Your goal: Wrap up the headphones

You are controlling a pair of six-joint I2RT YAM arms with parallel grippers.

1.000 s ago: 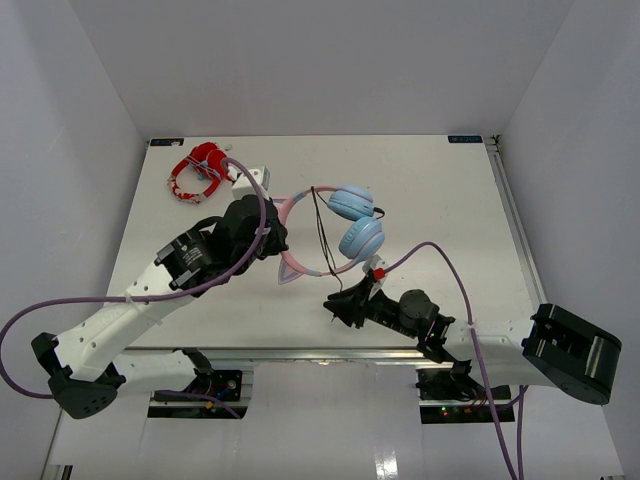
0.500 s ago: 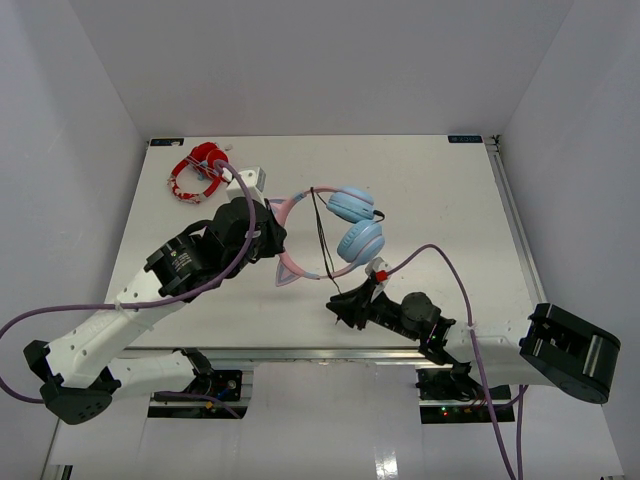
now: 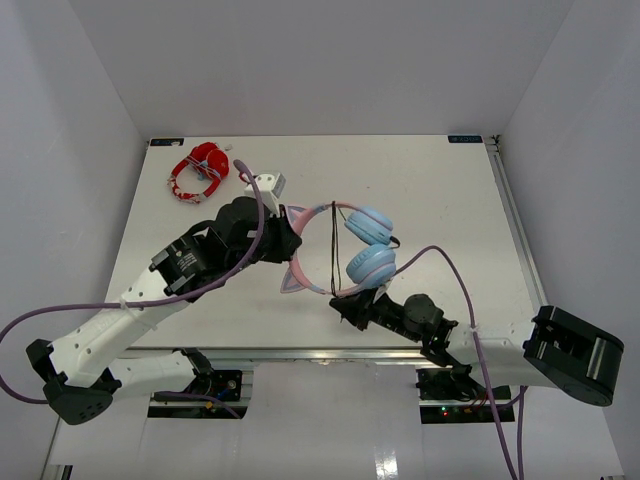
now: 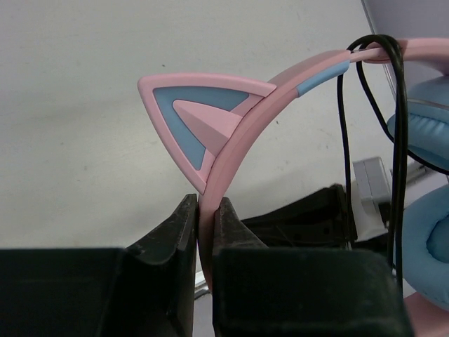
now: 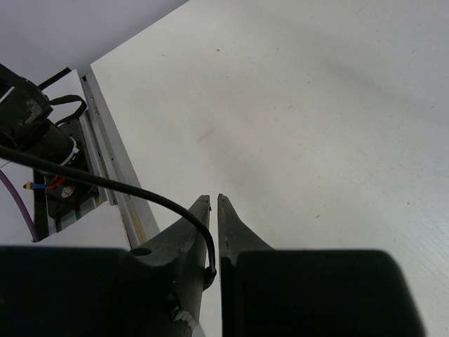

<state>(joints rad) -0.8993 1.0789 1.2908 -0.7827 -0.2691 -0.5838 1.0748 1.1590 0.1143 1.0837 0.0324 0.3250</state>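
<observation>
The headphones have a pink cat-ear headband, light blue ear cups and a thin black cable looped across the band. They are held near the table's middle front. My left gripper is shut on the headband just below a cat ear, and the band is pinched between the jaws. My right gripper sits just in front of the lower ear cup. It is still closing, and the cable runs down against the left one of the nearly closed jaws.
Red-and-white headphones lie at the table's far left corner. The table's front edge rail runs just beside my right gripper. White walls close in the table on three sides.
My left gripper has carried the headphones to the right and nearer the front edge. The ear cups now sit right above my right gripper, which is still closing.
</observation>
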